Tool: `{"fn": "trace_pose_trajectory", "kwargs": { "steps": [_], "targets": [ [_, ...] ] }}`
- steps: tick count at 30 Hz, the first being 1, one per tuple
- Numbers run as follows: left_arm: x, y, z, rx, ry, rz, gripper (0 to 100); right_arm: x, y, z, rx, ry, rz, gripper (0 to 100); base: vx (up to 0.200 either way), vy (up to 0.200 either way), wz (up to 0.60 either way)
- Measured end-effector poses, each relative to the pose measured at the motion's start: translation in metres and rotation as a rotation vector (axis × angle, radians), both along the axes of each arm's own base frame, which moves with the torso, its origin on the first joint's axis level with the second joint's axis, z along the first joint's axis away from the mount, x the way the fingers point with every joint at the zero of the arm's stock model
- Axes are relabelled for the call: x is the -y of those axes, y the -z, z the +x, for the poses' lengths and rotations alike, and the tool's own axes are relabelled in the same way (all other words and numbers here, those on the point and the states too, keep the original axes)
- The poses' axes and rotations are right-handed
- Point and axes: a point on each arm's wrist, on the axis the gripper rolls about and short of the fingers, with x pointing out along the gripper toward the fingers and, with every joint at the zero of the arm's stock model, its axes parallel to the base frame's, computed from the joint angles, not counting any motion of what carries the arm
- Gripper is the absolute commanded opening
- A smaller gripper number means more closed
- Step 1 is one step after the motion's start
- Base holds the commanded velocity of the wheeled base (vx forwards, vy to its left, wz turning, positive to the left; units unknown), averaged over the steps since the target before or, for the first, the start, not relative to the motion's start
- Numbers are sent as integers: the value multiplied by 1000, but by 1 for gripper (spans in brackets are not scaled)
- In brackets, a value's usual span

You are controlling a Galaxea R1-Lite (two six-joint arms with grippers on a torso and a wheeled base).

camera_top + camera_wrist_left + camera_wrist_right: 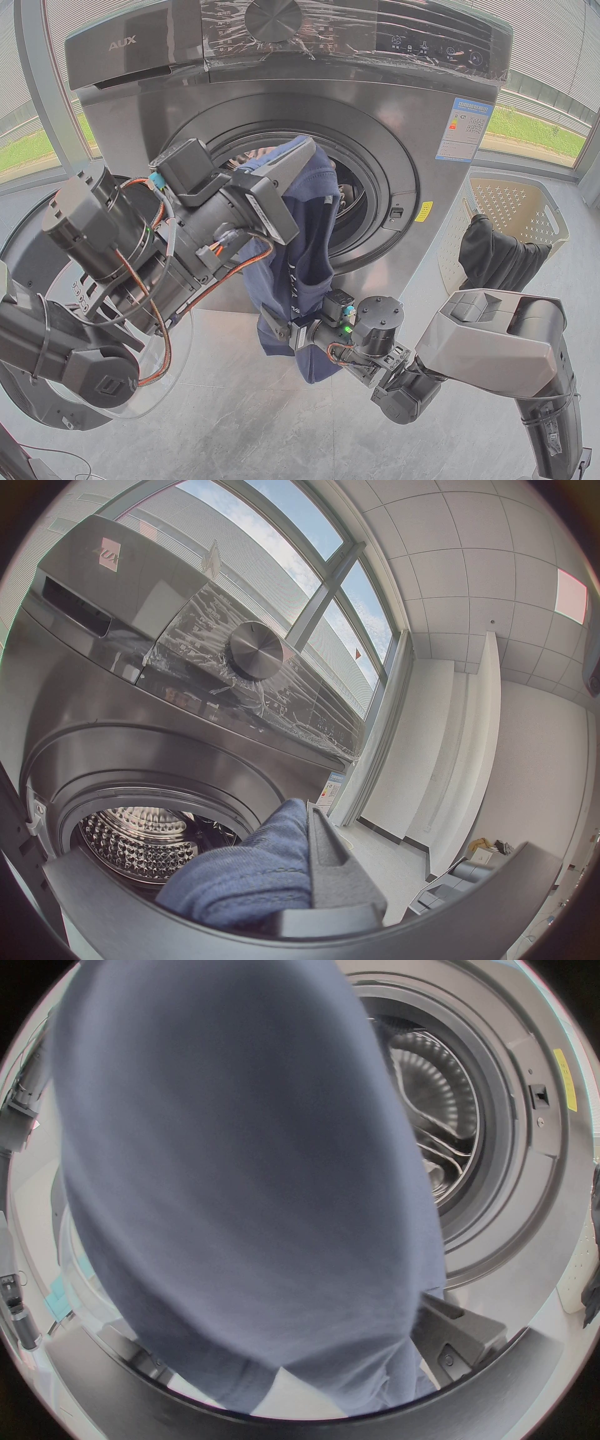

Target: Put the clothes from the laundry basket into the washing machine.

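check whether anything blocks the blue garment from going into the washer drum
Nothing visible does: the door is swung open at the left, and the blue garment hangs from the left end effector right before the open drum.

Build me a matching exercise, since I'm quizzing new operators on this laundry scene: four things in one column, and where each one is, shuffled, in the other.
Things
1. navy garment
2. black garment
3. laundry basket
4. washer door

Places
A. on the floor, to the right of the washing machine
B. hanging from the left hand, in front of the washing machine's opening
C. swung open on the washing machine's left
D. draped over the laundry basket's rim

Pairs: 1-B, 2-D, 3-A, 4-C
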Motion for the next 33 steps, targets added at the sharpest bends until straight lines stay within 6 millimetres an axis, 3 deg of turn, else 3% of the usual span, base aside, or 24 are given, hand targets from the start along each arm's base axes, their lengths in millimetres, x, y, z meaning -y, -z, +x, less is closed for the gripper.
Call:
{"fn": "trace_pose_trajectory", "kwargs": {
  "steps": [6,7,16,23,33],
  "targets": [
    [-1,-2,-1,7,-4,-9,0,5,4,11,0,30,6,100,0,0,0],
    [-1,-3,0,7,-8,-11,0,5,4,11,0,32,7,0,0,0,0],
    [-6,-2,2,4,-36,-19,0,8,3,10,-6,34,16,0,0,0,0],
    [-19,2,11,-10,-90,-12,0,22,-4,2,-26,45,-4,0,0,0,0],
    [-52,40,20,-116,-199,70,0,52,-41,-1,8,94,18,0,0,0,0]
  ]
}}
